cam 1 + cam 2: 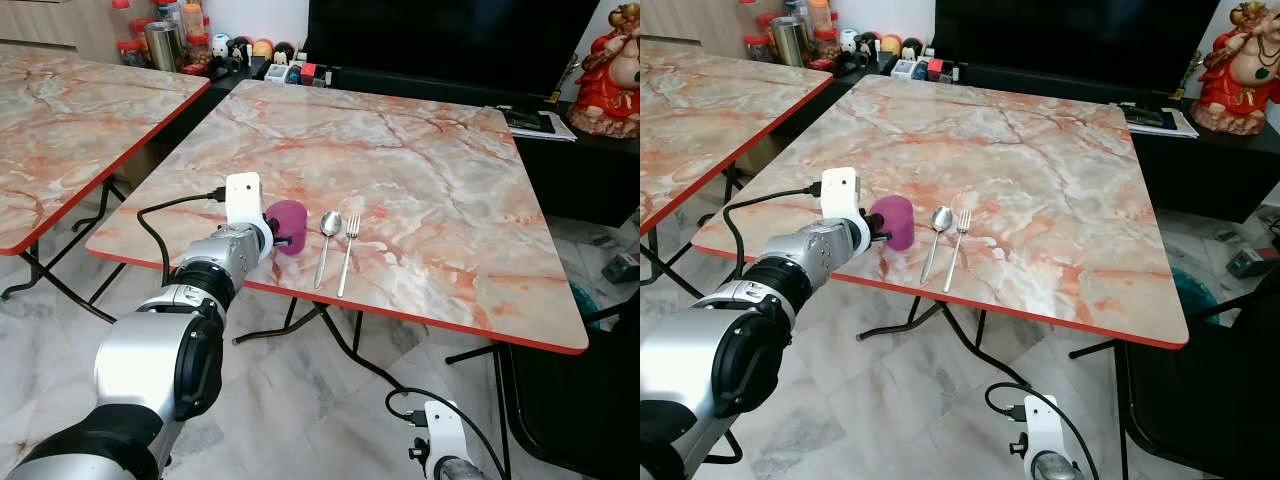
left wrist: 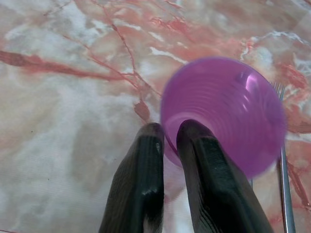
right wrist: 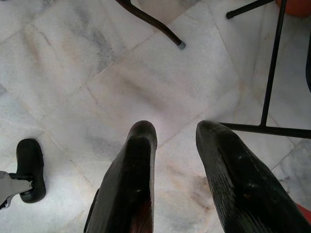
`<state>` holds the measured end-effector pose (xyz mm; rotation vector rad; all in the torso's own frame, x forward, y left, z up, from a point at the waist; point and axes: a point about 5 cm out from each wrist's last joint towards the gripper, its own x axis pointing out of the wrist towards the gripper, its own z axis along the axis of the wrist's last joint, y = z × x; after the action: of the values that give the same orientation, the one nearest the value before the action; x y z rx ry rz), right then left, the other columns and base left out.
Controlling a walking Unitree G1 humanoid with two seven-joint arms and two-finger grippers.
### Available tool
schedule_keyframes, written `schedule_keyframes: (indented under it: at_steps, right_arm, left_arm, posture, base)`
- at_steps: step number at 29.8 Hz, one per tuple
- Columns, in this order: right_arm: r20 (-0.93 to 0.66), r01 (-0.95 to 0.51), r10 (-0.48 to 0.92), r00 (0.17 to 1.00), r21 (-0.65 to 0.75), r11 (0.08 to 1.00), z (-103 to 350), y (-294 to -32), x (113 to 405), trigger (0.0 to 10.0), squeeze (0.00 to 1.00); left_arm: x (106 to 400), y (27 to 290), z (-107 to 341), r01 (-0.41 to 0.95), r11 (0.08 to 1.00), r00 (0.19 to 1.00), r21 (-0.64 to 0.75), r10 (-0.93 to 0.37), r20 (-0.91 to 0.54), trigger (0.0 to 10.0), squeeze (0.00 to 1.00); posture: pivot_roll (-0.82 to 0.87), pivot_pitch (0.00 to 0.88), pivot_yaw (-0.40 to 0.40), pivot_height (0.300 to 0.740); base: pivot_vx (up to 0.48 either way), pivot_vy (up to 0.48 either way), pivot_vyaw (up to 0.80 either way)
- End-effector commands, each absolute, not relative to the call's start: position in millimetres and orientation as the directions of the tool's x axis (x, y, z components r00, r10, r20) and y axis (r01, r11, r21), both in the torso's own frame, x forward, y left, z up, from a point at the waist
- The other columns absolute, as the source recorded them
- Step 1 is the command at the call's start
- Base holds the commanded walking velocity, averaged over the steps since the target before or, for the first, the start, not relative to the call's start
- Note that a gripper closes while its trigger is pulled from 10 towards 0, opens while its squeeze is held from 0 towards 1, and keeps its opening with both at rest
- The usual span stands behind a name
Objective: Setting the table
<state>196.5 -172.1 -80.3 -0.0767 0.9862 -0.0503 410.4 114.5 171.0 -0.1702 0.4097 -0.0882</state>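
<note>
Purple cup (image 1: 288, 225) pinched at rim by left gripper (image 2: 167, 133), one finger inside, one outside, so cup can be steered. Cup held at table (image 1: 430, 160) near edge, just beside spoon (image 1: 327, 240) and fork (image 1: 348, 250), completing place setting. Right gripper (image 3: 175, 141) hung idle over floor, fingers parted, nothing held.

Silver arms w/ black joints, white wrist cam boxes, black cables, black ribbed claw fingers (image 2: 141, 189).
</note>
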Motion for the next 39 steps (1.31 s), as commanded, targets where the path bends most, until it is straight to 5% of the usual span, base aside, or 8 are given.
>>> schedule_keyframes:
  at_steps: [1, 14, 20, 21, 25, 33, 39]
  right_arm:
    - [-0.829, 0.025, -0.086, 0.552, -0.086, 0.996, -79.9, -173.8, 197.0, 10.0, 0.00]
    - [-0.828, 0.023, -0.088, 0.553, -0.090, 0.996, -79.1, -175.1, 198.6, 10.0, 0.00]
    - [-0.826, 0.023, -0.087, 0.557, -0.090, 0.996, -78.7, -175.3, 199.2, 10.0, 0.00]
    - [-0.825, 0.024, -0.087, 0.558, -0.090, 0.996, -78.6, -175.4, 199.4, 10.0, 0.00]
    - [-0.821, 0.030, -0.089, 0.564, -0.087, 0.996, -78.1, -175.7, 200.1, 10.0, 0.00]
    - [-0.802, 0.039, -0.092, 0.591, -0.086, 0.996, -75.7, -179.5, 202.9, 10.0, 0.00]
    - [-0.790, 0.063, -0.106, 0.604, -0.085, 0.994, -75.2, -180.5, 203.0, 10.0, 0.00]
  left_arm:
    - [409.7, 116.9, 168.4, 0.026, 0.979, 0.911, -0.201, -0.107, -0.399, 0.0, 0.00]
    - [408.8, 125.0, 164.2, -0.031, 0.969, 0.913, -0.244, -0.072, -0.402, 0.0, 0.00]
    - [416.7, 140.8, 190.1, -0.055, 0.944, 0.978, -0.326, -0.015, -0.207, 0.0, 0.00]
    - [417.6, 143.9, 195.9, -0.043, 0.941, 0.989, -0.335, -0.008, -0.151, 10.0, 0.00]
    - [415.7, 158.9, 206.7, -0.036, 0.922, 0.999, -0.385, 0.043, 0.011, 10.0, 0.00]
    - [391.5, 173.9, 209.5, -0.086, 0.964, 0.944, -0.253, 0.160, 0.288, 10.0, 0.00]
    - [374.6, 176.5, 202.8, -0.116, 0.973, 0.920, -0.200, 0.181, 0.348, 10.0, 0.00]
  posture:
    - [0.02, 0.000, -0.056, 0.740]
    - [0.02, 0.000, -0.063, 0.740]
    - [0.02, 0.000, -0.067, 0.740]
    - [0.02, 0.000, -0.072, 0.740]
    - [0.02, 0.000, -0.076, 0.740]
    - [0.02, 0.000, -0.098, 0.740]
    - [0.00, 0.000, -0.087, 0.740]
  base:
    - [0.000, 0.000, 0.00]
    - [0.000, 0.000, 0.00]
    - [0.000, 0.000, 0.00]
    - [0.000, 0.000, 0.00]
    - [0.000, 0.000, 0.00]
    - [0.000, 0.000, 0.00]
    - [0.000, 0.000, 0.00]
